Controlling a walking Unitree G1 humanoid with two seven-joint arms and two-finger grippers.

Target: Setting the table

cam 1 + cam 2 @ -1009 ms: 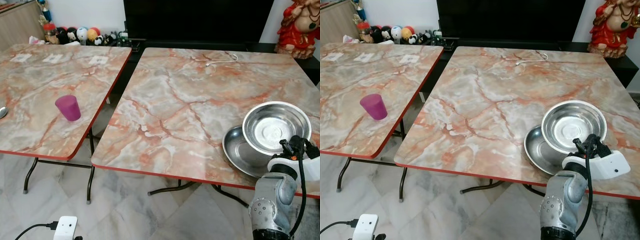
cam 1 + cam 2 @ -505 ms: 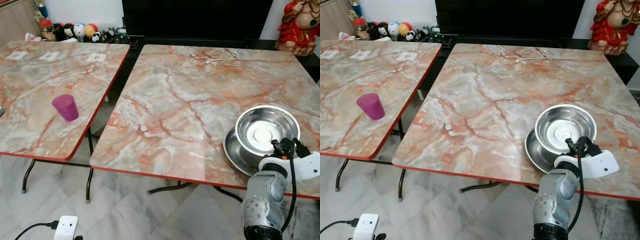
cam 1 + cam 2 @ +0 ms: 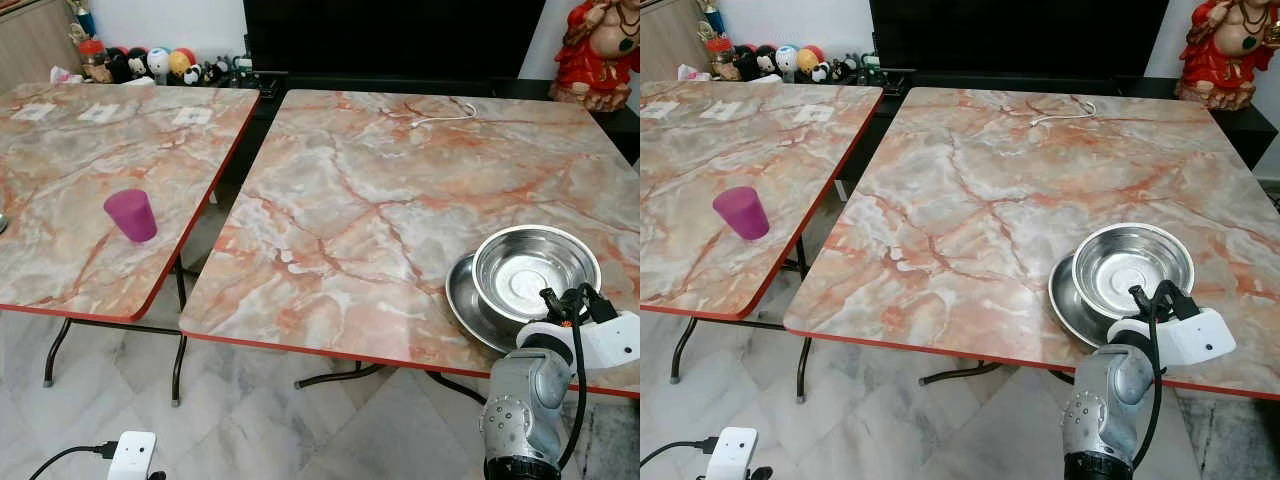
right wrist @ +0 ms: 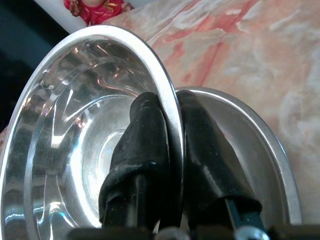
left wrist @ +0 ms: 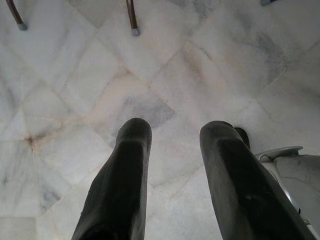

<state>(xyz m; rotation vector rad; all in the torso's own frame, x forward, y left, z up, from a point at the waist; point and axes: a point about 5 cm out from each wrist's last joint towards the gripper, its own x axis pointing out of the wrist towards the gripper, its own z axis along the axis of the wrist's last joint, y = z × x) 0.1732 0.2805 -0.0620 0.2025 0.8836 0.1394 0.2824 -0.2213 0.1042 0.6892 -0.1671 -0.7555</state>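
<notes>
A shiny steel bowl (image 3: pixel 535 270) is held low over a steel plate (image 3: pixel 468 296) near the front right corner of the right marble table (image 3: pixel 380 200). My right gripper (image 4: pixel 170 130) is shut on the bowl's near rim, one finger inside and one outside. In the right eye view the same bowl (image 3: pixel 1132 267) sits just ahead of my right wrist. A purple cup (image 3: pixel 132 215) stands upright on the left table (image 3: pixel 60 170). My left gripper (image 5: pixel 172 145) hangs open over the marble floor with nothing between its fingers.
A white cable (image 3: pixel 445 117) lies at the far side of the right table. Paper cards (image 3: pixel 192 116) lie on the left table. A red statue (image 3: pixel 600 50) stands at the back right, small toys (image 3: pixel 160 65) at the back left. The white part of my left gripper is above the floor.
The bowl has come down and slightly toward me, from held above the plate to held lower over it. My right gripper lowered with it, still shut on the rim.
</notes>
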